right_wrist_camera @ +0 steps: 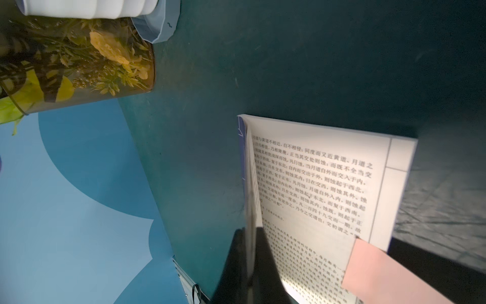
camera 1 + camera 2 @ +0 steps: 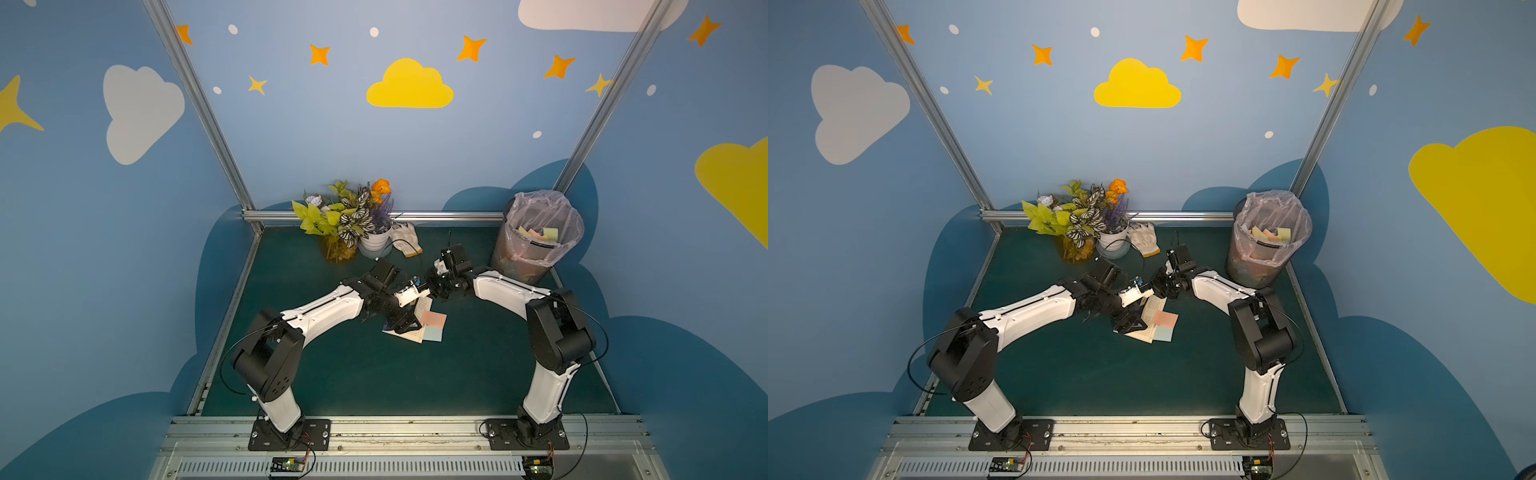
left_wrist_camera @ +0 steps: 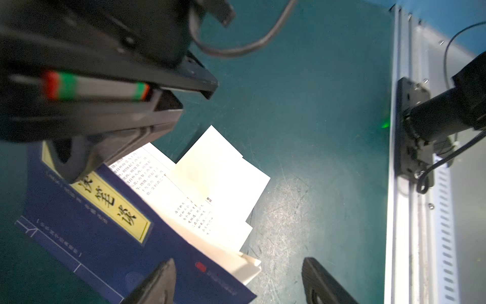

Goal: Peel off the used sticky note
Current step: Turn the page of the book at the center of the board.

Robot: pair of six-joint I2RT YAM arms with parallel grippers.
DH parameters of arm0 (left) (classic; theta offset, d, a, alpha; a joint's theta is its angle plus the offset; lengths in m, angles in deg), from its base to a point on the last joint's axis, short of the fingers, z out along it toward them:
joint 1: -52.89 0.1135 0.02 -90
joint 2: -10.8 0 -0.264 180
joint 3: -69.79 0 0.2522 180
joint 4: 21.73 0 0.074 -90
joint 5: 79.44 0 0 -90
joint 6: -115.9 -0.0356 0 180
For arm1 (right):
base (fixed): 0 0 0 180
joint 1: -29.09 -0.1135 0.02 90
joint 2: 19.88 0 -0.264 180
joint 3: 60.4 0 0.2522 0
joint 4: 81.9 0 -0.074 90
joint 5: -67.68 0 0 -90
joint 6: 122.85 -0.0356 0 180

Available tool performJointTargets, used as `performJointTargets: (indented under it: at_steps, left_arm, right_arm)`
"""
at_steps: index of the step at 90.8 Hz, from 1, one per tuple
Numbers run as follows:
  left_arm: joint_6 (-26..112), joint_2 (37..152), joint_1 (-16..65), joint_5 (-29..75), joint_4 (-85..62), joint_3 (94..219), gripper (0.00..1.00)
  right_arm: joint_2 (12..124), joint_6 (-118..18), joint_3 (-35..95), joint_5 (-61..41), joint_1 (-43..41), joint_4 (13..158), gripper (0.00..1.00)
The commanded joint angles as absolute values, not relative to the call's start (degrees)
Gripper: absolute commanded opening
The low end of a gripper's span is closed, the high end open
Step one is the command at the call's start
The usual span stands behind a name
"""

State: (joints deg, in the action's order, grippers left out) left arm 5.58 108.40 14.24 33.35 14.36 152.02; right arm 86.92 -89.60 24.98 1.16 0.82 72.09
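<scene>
**Two grippers at an open book bearing sticky notes**

A book (image 2: 420,305) with a blue cover (image 3: 92,231) lies near the middle of the green table mat (image 2: 353,374). The right gripper (image 1: 249,252) is closed on the cover. In the right wrist view the cover appears edge-on between the gripper's fingers (image 1: 234,263), lifted clear of the printed page (image 1: 315,184). The left gripper (image 3: 238,260) has its jaws spread wide and holds nothing. In both top views it sits over the near left part of the book, just beside the notes; whether it touches the book cannot be told.

The pink sticky note (image 2: 434,319) is stuck to the exposed page, with most of it projecting beyond the page's outer edge. A blue sticky note (image 2: 433,333) projects from the book on the near side of the pink one, and their edges touch.

At the far right of the mat stands a mesh wastebasket (image 2: 536,249) lined with a plastic bag, with coloured notes inside. Along the far edge are potted artificial plants (image 2: 345,220) and a white glove (image 2: 407,239).
</scene>
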Motion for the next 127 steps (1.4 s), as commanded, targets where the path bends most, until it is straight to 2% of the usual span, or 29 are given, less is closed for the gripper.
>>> performJointTargets:
  at_steps: [1,37,47,59,69,79,84,89,96,105,118,127]
  left_arm:
    - [2.6,107.75,11.44,21.5,15.12,152.49,0.8]
    - [-0.65,112.83,1.77,-4.44,9.23,151.33,0.8]
    - [-0.93,113.66,0.55,-10.29,7.57,151.16,0.77]
    - [-0.62,113.78,0.52,-13.52,7.27,151.41,0.66]
    - [0.39,112.48,0.59,-12.84,7.58,151.28,0.51]
    - [3.46,110.67,1.59,-8.55,8.65,150.8,0.33]
    - [5.21,110.06,2.85,-5.44,9.8,150.77,0.24]
    - [7.4,109.79,4.59,-1.18,11.26,150.99,0.16]
    - [10.91,109.26,7.67,6.77,12.91,150.89,0.04]
    - [15.29,108.03,13.66,19.85,11.9,149.21,0.03]
    - [20.38,106.56,21.96,35.54,5.45,144.31,0.03]
    - [24.42,107.16,26.28,46.44,0.66,142.11,0.03]
  right_arm:
    - [86.61,-90.81,26.83,0.37,0.59,69.58,0.0]
    - [87.37,-93.83,27.63,1.28,0.6,69.64,0.0]
    - [87.37,-94.1,27.68,1.15,0.6,69.66,0.0]
    - [87.39,-94.18,27.83,1.04,0.56,69.66,0.0]
    - [87.65,-93.8,28.26,0.97,0.61,69.17,0.0]
    - [88.02,-92.43,28.92,0.3,0.7,67.87,0.0]
    - [88.25,-91.55,29.03,0.19,0.81,67.48,0.03]
    - [88.3,-90.75,29.08,0.3,1.03,67.35,0.07]
    - [88.12,-89.47,29.2,0.78,1.43,67.04,0.18]
    - [87.47,-87.24,29.15,1.96,2.19,66.66,0.34]
    - [85.09,-83.88,28.22,3.66,4.07,66.09,0.66]
    - [83.07,-82.12,26.7,4.37,5.42,65.93,0.74]
